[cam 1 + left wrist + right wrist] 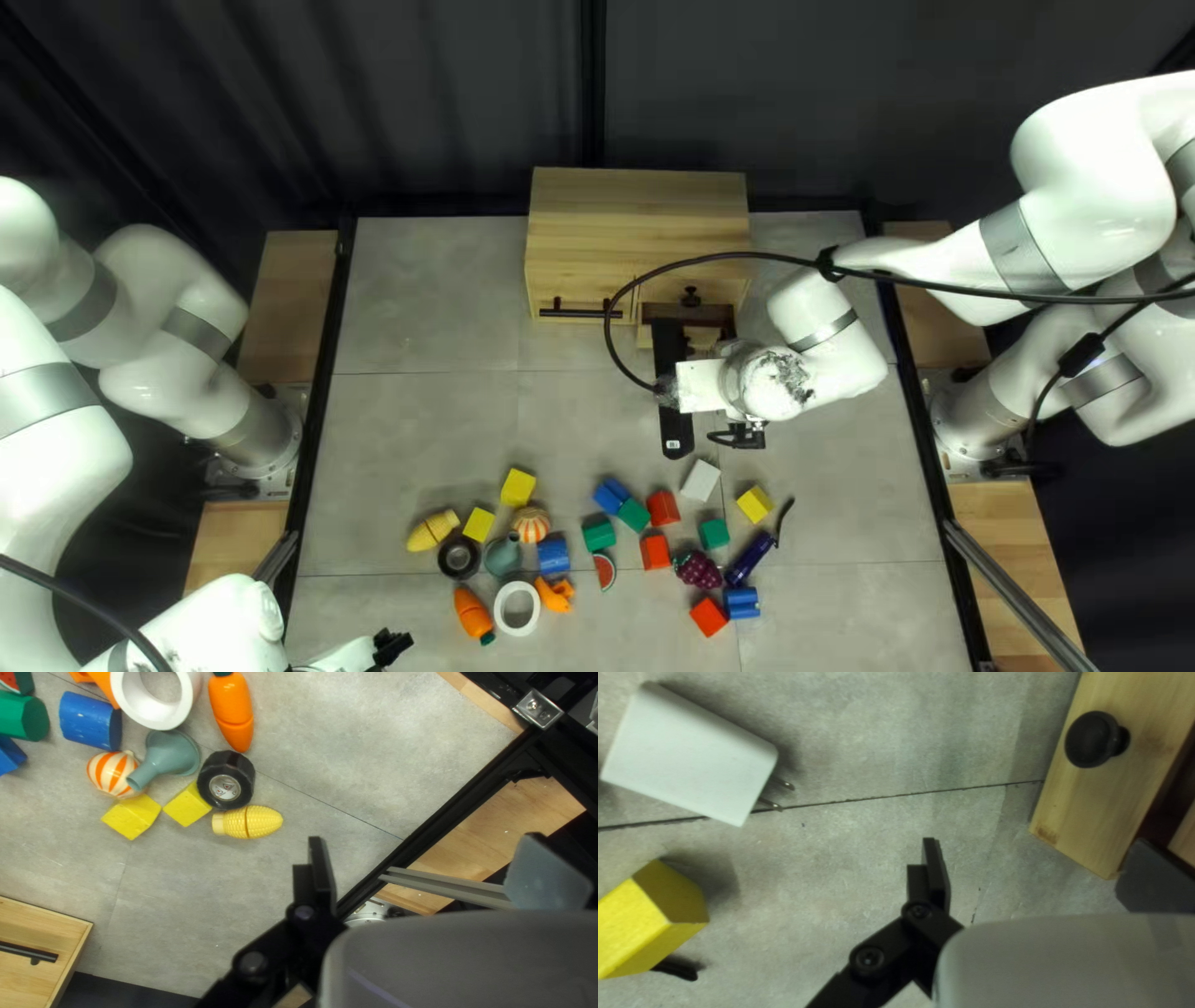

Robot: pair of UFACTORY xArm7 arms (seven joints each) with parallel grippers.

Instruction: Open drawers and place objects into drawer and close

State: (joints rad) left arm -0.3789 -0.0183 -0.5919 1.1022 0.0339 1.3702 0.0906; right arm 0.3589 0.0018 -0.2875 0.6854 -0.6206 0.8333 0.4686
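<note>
Hovered the right hand (745,436) low in front of the cabinet (635,205), spread wide open and gripping nothing, with one finger close by the corner of the pulled-out drawer (1077,806) and its round black knob (1086,740). Saw the white charger (691,753), prongs toward the drawer, on that hand's other side, and a yellow block (635,921) near the charger. Held the left hand (392,647) wide open too, gripping nothing, above the bench (423,411). Found the toy corn (249,822) nearest ahead of it, just beside the black wheel (227,781), then the carrot (233,709), funnel (173,753), white ring (156,717) and orange-striped ball (104,771) farther ahead. Noticed two more yellow blocks (132,816) beyond the wheel, on the side toward the right hand. Counted the eggplant (747,560) and purple grapes (698,571) well apart from the left hand, past the blue and green blocks (599,535).
</note>
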